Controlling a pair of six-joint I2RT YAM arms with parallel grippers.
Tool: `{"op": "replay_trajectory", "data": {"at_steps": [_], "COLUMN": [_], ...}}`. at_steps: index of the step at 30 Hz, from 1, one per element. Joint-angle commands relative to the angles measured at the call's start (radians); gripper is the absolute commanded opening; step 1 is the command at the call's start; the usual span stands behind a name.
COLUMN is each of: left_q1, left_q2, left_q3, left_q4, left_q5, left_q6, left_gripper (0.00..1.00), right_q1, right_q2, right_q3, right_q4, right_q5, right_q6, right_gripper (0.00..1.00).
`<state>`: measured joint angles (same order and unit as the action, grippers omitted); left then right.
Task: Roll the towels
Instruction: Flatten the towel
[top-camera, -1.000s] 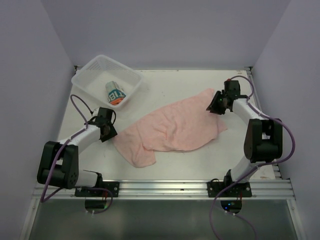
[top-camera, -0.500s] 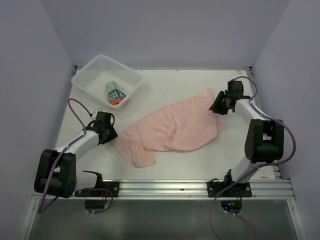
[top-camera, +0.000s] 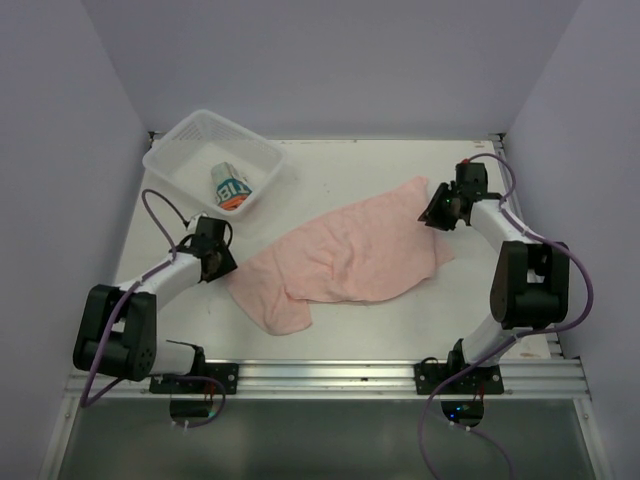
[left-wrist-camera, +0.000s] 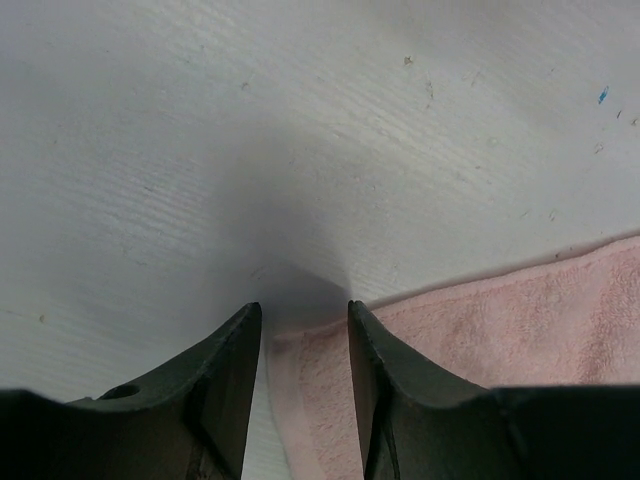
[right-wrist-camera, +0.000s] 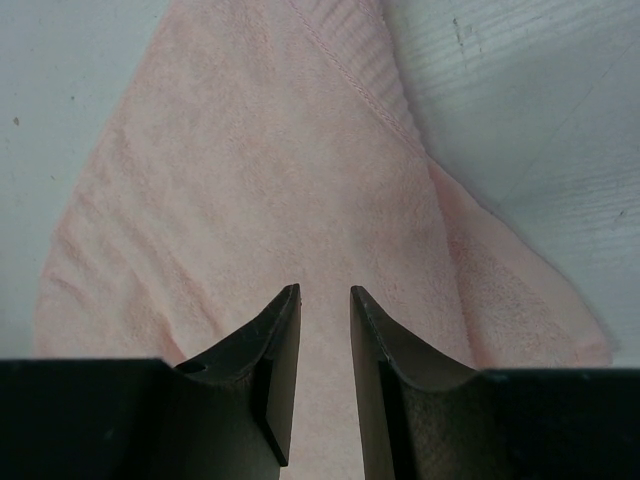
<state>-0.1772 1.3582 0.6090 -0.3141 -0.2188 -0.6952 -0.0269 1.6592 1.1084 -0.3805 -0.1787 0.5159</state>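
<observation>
The left claw (left-wrist-camera: 300, 308) is spread around a corner of the soft pale pink towel (top-camera: 350, 255). The right claw (right-wrist-camera: 325, 290) sits nearly closed over it; I cannot tell if it pinches. A loose corner could slip and bunch.

Towels: 2 total, 1 pale pink towel (top-camera: 350, 260) and 1 white/teal printed towel (top-camera: 230, 187) w/ orange edge. Mesh basket (top-camera: 172, 135): 1. Robot arms: 2, left arm (top-camera: 170, 272) + right arm (top-camera: 497, 222). Grippers: 2, left gripper (left-wrist-camera: 303, 310), right gripper (right-wrist-camera: 325, 292), 2 fingers ea. Table (top-camera: 350, 160): 1.
</observation>
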Motion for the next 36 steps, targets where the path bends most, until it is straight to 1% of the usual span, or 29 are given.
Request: {"op": "replay_trajectory", "data": {"at_steps": [1,5,9,13,19,30,33,34,36], "left_q1": [-0.019,-0.041,-0.044,-0.044,-0.044,-0.044,-0.045,-0.047,-0.047], "left_q2": [0.079,0.07,0.004,-0.01,-0.06,0.031,0.059,0.065,0.088], "left_q3": [-0.034,-0.041,-0.072,-0.077,-0.095,-0.084,-0.068,-0.064,-0.054], "left_q4": [-0.069,-0.095,-0.088,-0.106,-0.126,-0.18,-0.194,-0.195,-0.2], "left_q5": [0.025,0.01,0.019,0.027,0.007,0.01,0.007,0.01,0.007], "left_q6": [0.006,-0.007,-0.018,-0.026,-0.047,-0.067,-0.07,-0.069,-0.06], "left_gripper": [0.44,0.43,0.45,0.45,0.49,0.48,0.43,0.39,0.34], "right_q1": [-0.007,-0.013,-0.015,-0.019,-0.025,-0.054,-0.074,-0.079,-0.097], "right_q2": [-0.045,-0.045,-0.041,-0.039,-0.052,-0.082,-0.081,-0.081,-0.082], "right_q3": [-0.004,-0.002,-0.012,-0.028,-0.045,-0.077,-0.088,-0.091,-0.097], "right_q4": [0.018,0.023,0.031,0.04,0.048,0.069,0.084,0.089,0.101], "right_q5": [-0.011,-0.018,-0.027,-0.036,-0.041,-0.068,-0.091,-0.106,-0.119], "right_q6": [0.004,0.006,0.009,0.013,0.015,0.032,0.044,0.047,0.058], "right_gripper": [0.3,0.3,0.31,0.31,0.31,0.31,0.31,0.31,0.31]}}
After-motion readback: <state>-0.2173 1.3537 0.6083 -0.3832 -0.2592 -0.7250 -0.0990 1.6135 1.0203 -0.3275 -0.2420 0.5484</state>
